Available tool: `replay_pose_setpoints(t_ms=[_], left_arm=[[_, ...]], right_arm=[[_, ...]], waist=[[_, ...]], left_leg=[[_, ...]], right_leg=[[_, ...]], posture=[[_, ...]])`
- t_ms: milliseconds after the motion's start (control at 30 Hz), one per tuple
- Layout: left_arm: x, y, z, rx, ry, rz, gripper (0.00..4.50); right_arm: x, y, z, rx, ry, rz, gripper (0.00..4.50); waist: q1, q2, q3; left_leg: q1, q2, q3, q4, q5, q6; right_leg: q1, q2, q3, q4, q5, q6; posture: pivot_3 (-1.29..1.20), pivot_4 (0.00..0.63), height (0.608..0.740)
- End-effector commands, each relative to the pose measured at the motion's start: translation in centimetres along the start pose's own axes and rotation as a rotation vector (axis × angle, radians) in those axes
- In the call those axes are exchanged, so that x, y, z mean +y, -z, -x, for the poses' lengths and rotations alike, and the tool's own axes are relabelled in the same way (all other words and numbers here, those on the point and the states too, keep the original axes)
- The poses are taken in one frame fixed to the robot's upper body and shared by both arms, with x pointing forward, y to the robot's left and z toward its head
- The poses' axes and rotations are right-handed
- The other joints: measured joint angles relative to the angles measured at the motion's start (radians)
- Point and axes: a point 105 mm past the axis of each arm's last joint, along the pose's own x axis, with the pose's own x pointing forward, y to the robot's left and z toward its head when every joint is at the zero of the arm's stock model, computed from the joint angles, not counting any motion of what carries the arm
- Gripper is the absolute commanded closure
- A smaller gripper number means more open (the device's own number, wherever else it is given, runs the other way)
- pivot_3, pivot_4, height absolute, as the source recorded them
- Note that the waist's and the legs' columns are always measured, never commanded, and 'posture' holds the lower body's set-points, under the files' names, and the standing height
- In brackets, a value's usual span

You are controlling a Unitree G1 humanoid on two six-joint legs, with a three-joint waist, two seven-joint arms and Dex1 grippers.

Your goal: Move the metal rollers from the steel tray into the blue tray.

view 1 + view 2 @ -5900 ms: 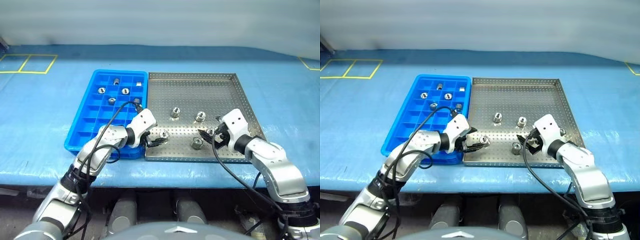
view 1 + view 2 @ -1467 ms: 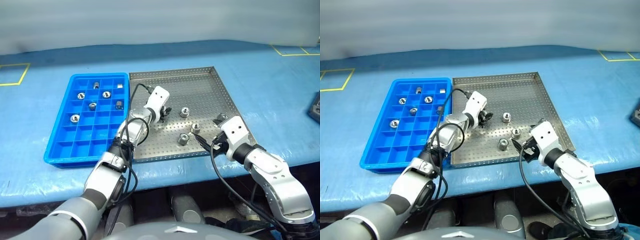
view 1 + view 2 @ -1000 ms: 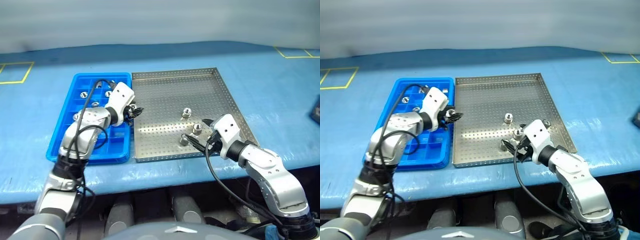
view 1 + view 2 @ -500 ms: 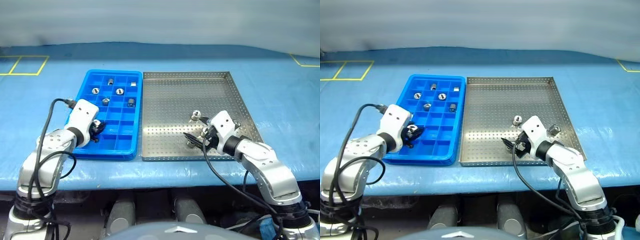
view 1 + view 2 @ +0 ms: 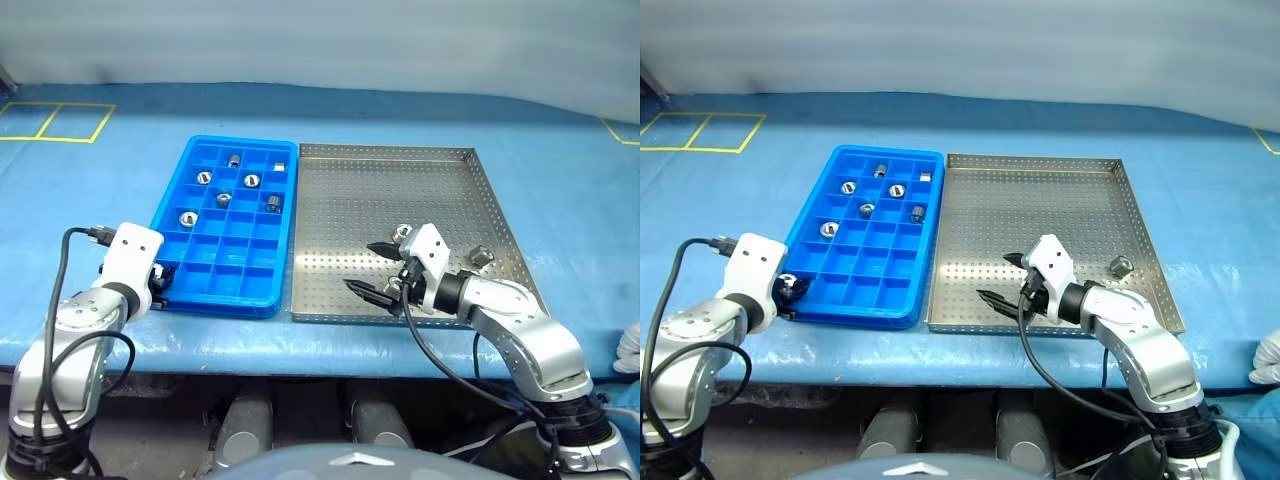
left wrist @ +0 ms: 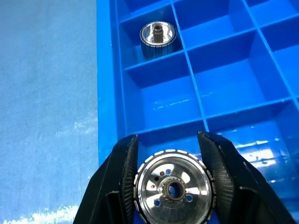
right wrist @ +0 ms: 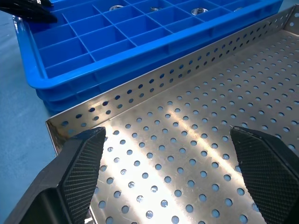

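Left gripper (image 6: 170, 186): lower left of the head views, at the near left corner of the blue tray; its jaws are clenched on a roller (image 6: 173, 185), which shows face-on in the left wrist view, just over the tray's near edge.
Right gripper (image 5: 378, 268): lower centre-right of the head views, over the near part of the steel tray; its jaws are spread wide with nothing between them, and bare perforated metal lies under them in the right wrist view.
Steel tray (image 5: 350, 200): centre-right of the head views, flat on the table, its left rim touching the blue tray's right rim.
Rollers in steel tray: one (image 5: 402, 232) just beyond the right gripper, partly hidden by it; another (image 5: 1120, 266) near the right rim, well apart from the first.
Blue tray (image 5: 262, 290): centre-left of the head views, beside the steel tray.
Rollers in blue tray: one (image 5: 186, 218) in the left column at mid depth, the nearest of them; five more farther back, at (image 5: 223, 199), (image 5: 270, 202), (image 5: 203, 178), (image 5: 251, 181) and (image 5: 233, 161), each in its own compartment.
Small piece (image 5: 279, 167): far right of the blue tray; too small to tell what it is.
Table (image 5: 90, 200): covered in blue sheet, with yellow tape lines (image 5: 55, 122) at the upper left.
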Motion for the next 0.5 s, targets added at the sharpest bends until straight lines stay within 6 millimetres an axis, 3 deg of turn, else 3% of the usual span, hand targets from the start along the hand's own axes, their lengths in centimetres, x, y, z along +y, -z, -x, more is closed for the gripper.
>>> replay_pose_setpoints(t_ms=[33, 133, 200, 333, 500], left_arm=[[0.2, -0.3, 0.6, -0.024, -0.015, -0.039, 2.25], [0.3, -0.8, 0.2, -0.047, -0.035, -0.022, 1.47], [-0.5, -2.7, 0.2, -0.155, 0.017, 0.050, 0.84], [-3.6, -7.3, 0.9, -0.401, 0.243, 0.169, 0.84], [-10.6, -11.4, 1.0, -0.544, 0.619, 0.082, 0.84]], right_arm=[[-0.2, -1.2, 0.0, -0.033, 0.008, 0.062, 0.00], [-0.2, -1.3, -0.2, -0.035, 0.014, 0.075, 0.00], [-0.2, -1.3, -0.1, -0.038, 0.020, 0.081, 0.00], [-0.6, -1.4, 0.3, -0.041, 0.064, 0.088, 0.00], [-2.1, -0.5, 1.4, 0.037, 0.209, 0.118, 0.00]], waist=[[-0.003, 0.000, 0.000], [-0.001, 0.000, 0.000], [0.002, 0.000, 0.000], [0.014, -0.002, -0.001], [0.018, -0.001, -0.001]], left_leg=[[0.000, 0.000, 0.000, 0.000, 0.000, 0.000], [0.000, 0.000, 0.000, -0.001, 0.000, 0.000], [0.001, 0.001, 0.000, -0.001, 0.000, 0.000], [-0.001, 0.000, -0.001, 0.002, 0.000, 0.000], [-0.001, 0.000, -0.001, 0.002, 0.000, -0.001]], right_leg=[[0.000, 0.000, 0.000, 0.000, 0.000, 0.000], [0.000, 0.000, -0.001, 0.000, 0.000, -0.001], [0.000, 0.000, -0.001, 0.000, -0.001, -0.001], [0.001, 0.000, -0.003, 0.000, 0.000, -0.001], [0.001, 0.000, -0.002, 0.000, 0.000, -0.001]], posture=[[0.17, 0.150, 0.740], [0.16, 0.150, 0.740], [0.15, 0.150, 0.740], [0.12, 0.150, 0.740], [0.03, 0.150, 0.740]])
